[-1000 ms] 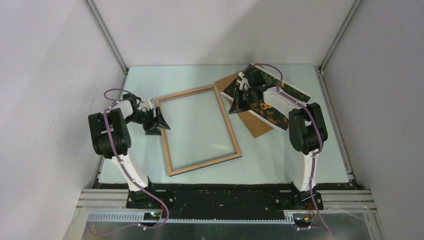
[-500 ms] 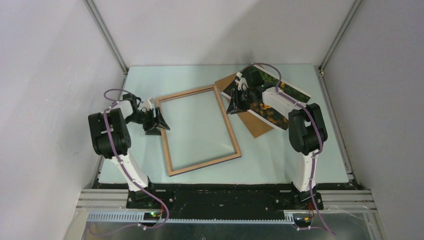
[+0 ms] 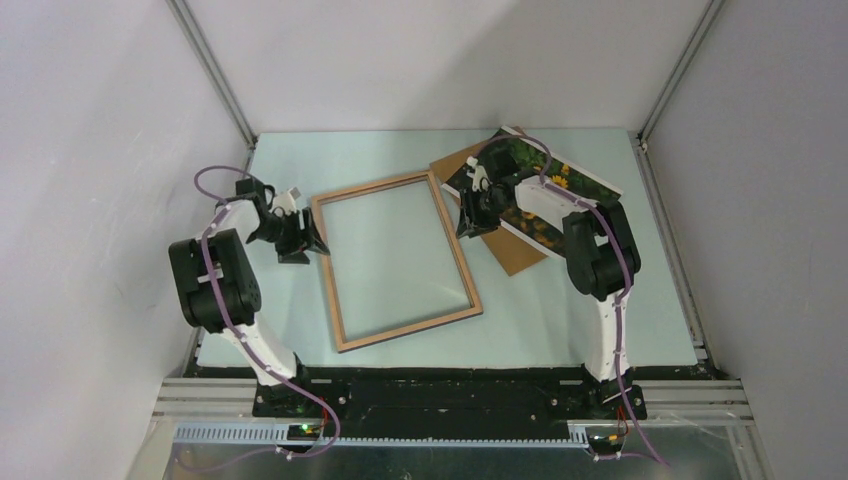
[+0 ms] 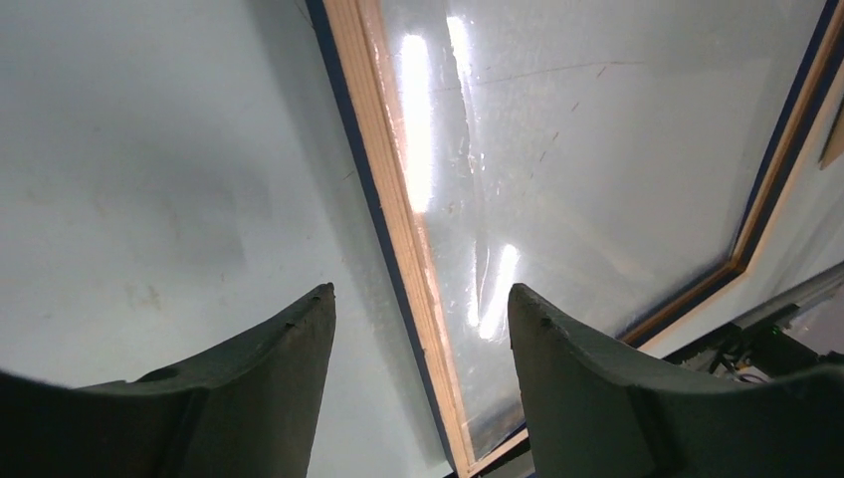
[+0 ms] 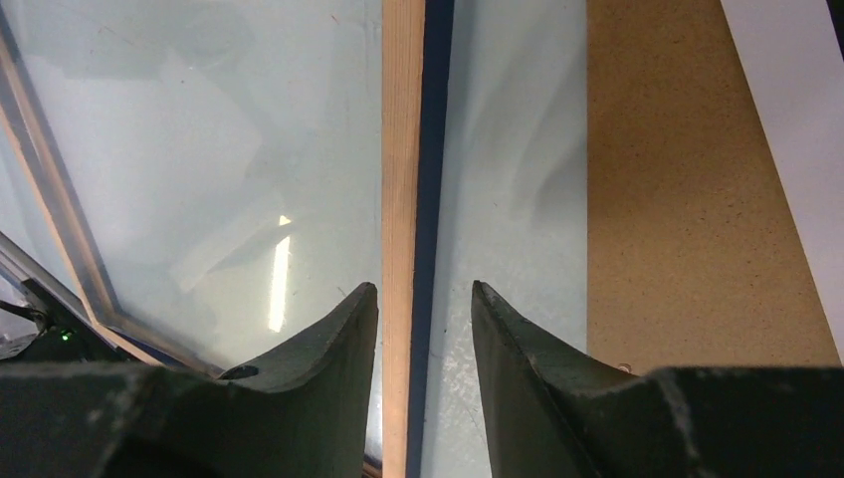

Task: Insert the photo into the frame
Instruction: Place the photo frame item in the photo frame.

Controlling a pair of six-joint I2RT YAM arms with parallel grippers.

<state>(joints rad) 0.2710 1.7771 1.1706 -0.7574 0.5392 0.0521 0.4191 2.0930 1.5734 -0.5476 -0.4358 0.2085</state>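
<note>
my right fingers (image 3: 468, 215) have opened and come down over the frame (image 3: 455, 240). they now stand parted astride its right rail, close to the far corner, gripping nothing. the photo lies much where it was, sunflowers up, at the far right of the surface (image 3: 560, 310). it rests partly over the brown board (image 3: 508, 252), wholly outside the frame. my left fingers (image 3: 308, 243) stay parted too, astride the left rail near its far end, and hold nothing. the frame lies flat mid-surface, wood face up, its pane bare. by the look of it the photo has been set aside, not placed. both pairs of fingers seem poised to take the frame by its long rails, perhaps to shift or turn it. the photo is not yet in the frame.
</note>
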